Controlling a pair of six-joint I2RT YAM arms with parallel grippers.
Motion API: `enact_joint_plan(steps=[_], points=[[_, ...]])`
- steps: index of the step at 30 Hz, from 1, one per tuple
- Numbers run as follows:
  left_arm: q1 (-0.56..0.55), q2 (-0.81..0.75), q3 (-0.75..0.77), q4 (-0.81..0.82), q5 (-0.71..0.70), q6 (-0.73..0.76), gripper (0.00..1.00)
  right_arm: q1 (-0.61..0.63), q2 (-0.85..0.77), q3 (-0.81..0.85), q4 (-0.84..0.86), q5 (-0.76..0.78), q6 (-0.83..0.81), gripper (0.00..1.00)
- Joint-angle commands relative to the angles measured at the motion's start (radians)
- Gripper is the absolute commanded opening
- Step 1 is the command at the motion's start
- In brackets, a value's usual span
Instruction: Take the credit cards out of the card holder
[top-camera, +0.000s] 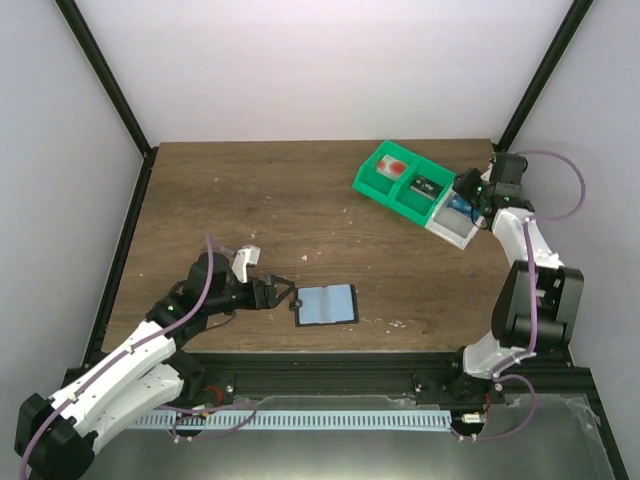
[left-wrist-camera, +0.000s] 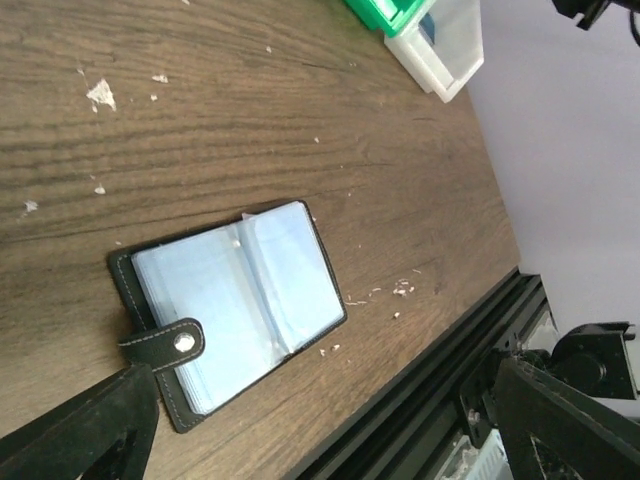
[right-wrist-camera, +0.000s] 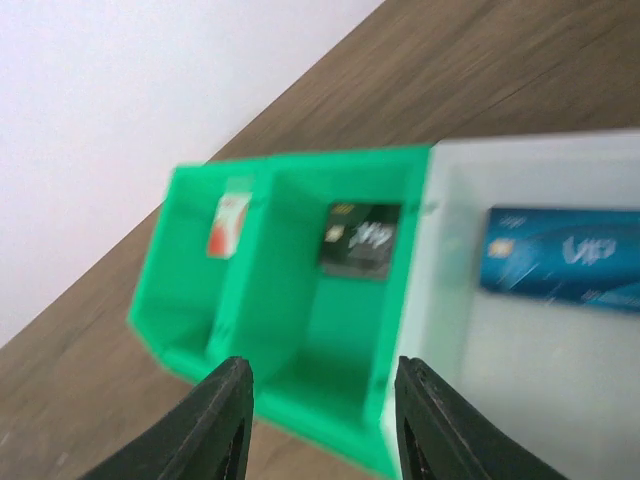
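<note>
The card holder (top-camera: 327, 304) lies open and flat near the table's front edge, its pale blue sleeves up and its black snap tab (top-camera: 297, 304) at the left end. In the left wrist view the card holder (left-wrist-camera: 240, 300) fills the middle, with the tab (left-wrist-camera: 165, 344) nearest me. My left gripper (top-camera: 284, 294) is wide open just left of the tab, not touching it; the same gripper (left-wrist-camera: 330, 445) shows empty. My right gripper (top-camera: 469, 192) hovers over the trays at the back right, and in its wrist view the gripper (right-wrist-camera: 325, 420) is open and empty.
A green two-compartment tray (top-camera: 364, 181) holds a red-and-white card (right-wrist-camera: 230, 222) and a black card (right-wrist-camera: 360, 238). The white tray (top-camera: 451, 234) beside it holds a blue card (right-wrist-camera: 560, 258). Small white crumbs dot the wood. A black rail runs along the front edge.
</note>
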Motion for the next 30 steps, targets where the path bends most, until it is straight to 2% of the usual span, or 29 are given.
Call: enact_joint_plan(steps=[1,8,13,18,24,30], points=[[0.002,0.017,0.021,0.011,0.071,0.016,0.92,0.065,-0.174,-0.100,-0.042,-0.105,-0.023,0.41],[0.001,0.067,-0.003,0.097,0.125,-0.017,0.75,0.194,-0.421,-0.301,-0.085,-0.191,-0.027,0.40],[-0.005,0.142,-0.035,0.197,0.132,-0.066,0.67,0.417,-0.550,-0.440,-0.119,-0.106,0.002,0.37],[-0.040,0.220,-0.092,0.338,0.146,-0.148,0.64,0.578,-0.644,-0.556,-0.095,-0.086,0.095,0.36],[-0.094,0.336,-0.124,0.493,0.142,-0.215,0.64,0.748,-0.651,-0.669,0.009,-0.043,0.209,0.35],[-0.106,0.419,-0.162,0.634,0.101,-0.266,0.65,0.923,-0.541,-0.664,0.089,-0.011,0.249,0.36]])
